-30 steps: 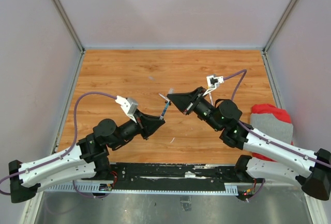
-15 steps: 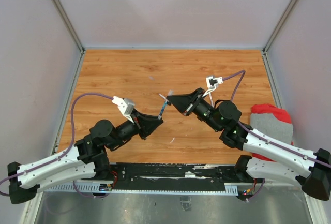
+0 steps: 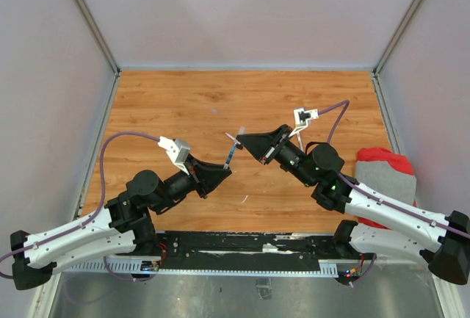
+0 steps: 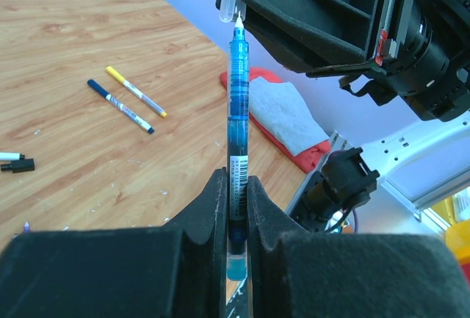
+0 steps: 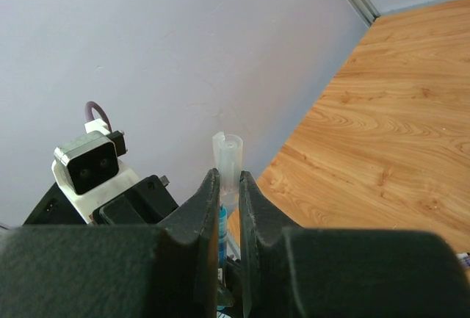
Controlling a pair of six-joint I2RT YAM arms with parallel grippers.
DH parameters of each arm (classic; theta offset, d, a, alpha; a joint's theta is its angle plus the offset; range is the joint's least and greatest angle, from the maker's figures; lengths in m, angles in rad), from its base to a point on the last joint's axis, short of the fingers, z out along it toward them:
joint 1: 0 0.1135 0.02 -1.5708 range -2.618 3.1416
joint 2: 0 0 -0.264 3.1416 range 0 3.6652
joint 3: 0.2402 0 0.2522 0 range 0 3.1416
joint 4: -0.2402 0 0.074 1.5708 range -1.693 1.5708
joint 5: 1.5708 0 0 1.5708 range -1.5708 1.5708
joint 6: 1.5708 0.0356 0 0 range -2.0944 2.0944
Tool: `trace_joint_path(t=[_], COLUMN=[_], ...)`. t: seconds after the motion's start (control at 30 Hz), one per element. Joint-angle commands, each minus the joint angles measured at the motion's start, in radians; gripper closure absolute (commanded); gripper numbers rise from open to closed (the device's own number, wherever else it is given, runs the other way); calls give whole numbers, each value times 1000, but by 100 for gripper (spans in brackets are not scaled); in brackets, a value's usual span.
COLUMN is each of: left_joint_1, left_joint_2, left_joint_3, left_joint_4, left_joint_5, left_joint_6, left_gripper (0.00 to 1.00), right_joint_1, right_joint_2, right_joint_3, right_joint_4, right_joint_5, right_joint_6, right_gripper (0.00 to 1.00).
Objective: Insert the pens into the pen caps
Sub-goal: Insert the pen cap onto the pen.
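1. Left pincer (image 4: pixel 235 186) points sideways high over the counter (image 3: pixel 183 98) and squeezes a blue pen (image 4: pixel 238 98).
2. Right pincer (image 5: pixel 229 186) faces it, squeezing a clear cap (image 5: pixel 230 158) right by the pen's tip.

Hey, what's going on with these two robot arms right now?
The left gripper is clamped on a blue pen, pointing it up at a clear cap pinched in the right gripper. The pen's tip sits right at the cap's mouth, not yet pushed home. On the table lie a few more pens.
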Motion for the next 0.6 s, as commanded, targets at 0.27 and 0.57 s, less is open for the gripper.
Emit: trace_joint_path(t=[0.27, 0.57], left_joint_1=[-9, -9], left_joint_2=[2, -5], left_joint_3=[-2, 0], left_joint_4=[14, 9], left_joint_5=[-9, -14], left_joint_6=[5, 7], left_gripper=[100, 99], right_joint_1=[-13, -13], right_joint_2=[2, 3], right_joint_3=[-15, -19], right_joint_4=[112, 82], right_joint_5=[-26, -25], right_joint_6=[22, 18], right_gripper=[99, 99])
